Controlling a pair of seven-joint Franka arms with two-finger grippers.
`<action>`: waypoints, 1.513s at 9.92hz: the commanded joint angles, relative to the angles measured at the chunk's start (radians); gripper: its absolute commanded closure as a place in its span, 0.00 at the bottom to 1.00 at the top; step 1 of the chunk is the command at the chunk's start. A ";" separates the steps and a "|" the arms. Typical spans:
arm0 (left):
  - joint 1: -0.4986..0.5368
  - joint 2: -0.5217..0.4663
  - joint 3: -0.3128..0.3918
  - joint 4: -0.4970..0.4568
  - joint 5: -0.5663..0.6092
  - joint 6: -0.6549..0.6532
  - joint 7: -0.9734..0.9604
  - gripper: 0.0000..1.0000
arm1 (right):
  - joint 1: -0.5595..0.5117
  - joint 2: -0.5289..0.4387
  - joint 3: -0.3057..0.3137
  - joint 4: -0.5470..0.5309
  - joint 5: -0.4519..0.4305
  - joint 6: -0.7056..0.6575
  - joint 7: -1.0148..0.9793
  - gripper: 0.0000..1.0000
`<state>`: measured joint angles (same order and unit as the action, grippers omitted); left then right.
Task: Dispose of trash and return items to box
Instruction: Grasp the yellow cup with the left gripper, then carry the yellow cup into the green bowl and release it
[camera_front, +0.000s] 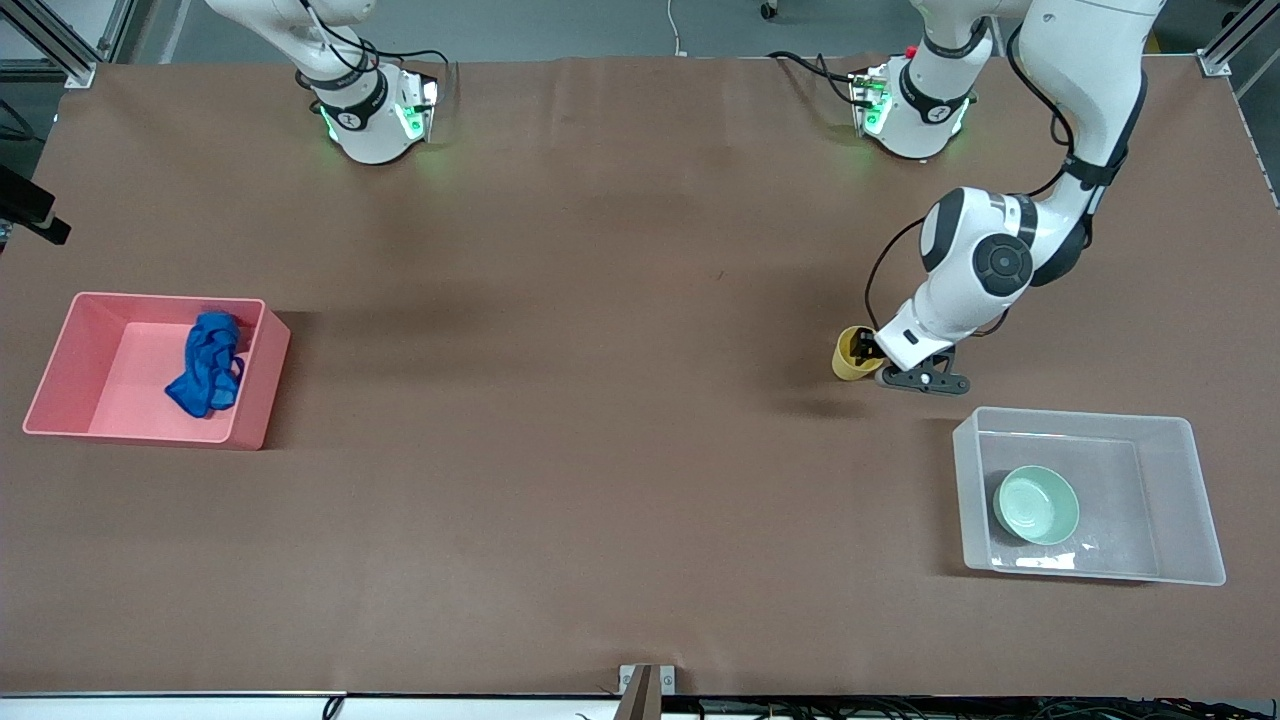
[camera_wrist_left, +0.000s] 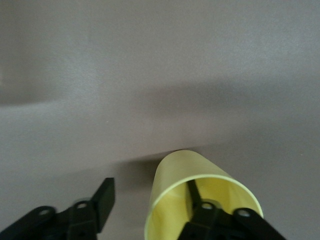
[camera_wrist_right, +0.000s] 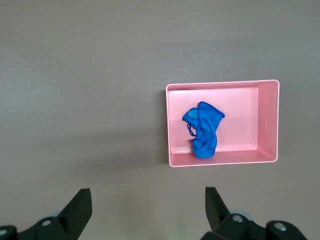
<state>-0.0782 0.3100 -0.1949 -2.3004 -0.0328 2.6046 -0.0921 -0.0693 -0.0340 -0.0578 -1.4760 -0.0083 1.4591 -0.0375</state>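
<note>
Mint-green bowl (camera_front: 1037, 504) sits in the clear box (camera_front: 1195, 500) at four o'clock, nearest the camera. At nine o'clock the blue rag (camera_front: 208, 365) lies in the pink bin (camera_front: 262, 380); the right gripper (camera_wrist_right: 147, 200) waits high over the table, jaws wide apart. At three o'clock the left gripper (camera_front: 868, 350) straddles the yellow cup's (camera_front: 848, 362) wall, one finger inside, jaws apart.

A brown-covered table (camera_front: 600, 450) is framed by aluminium posts (camera_front: 60, 40) at its corners; grey floor (camera_front: 600, 25) is seen past it.
</note>
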 joint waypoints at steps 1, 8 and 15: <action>-0.006 0.038 -0.003 -0.004 0.024 0.015 -0.029 1.00 | -0.003 0.002 0.003 0.008 -0.007 -0.008 -0.012 0.00; 0.011 -0.108 0.058 0.197 0.011 -0.187 0.017 1.00 | -0.001 0.002 0.003 0.005 -0.006 -0.009 -0.012 0.00; 0.047 0.320 0.310 0.819 -0.056 -0.366 0.277 1.00 | -0.001 0.002 0.003 0.005 -0.006 -0.009 -0.012 0.00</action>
<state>-0.0489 0.4972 0.0844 -1.6204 -0.0451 2.2852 0.1092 -0.0691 -0.0317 -0.0575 -1.4765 -0.0083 1.4575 -0.0423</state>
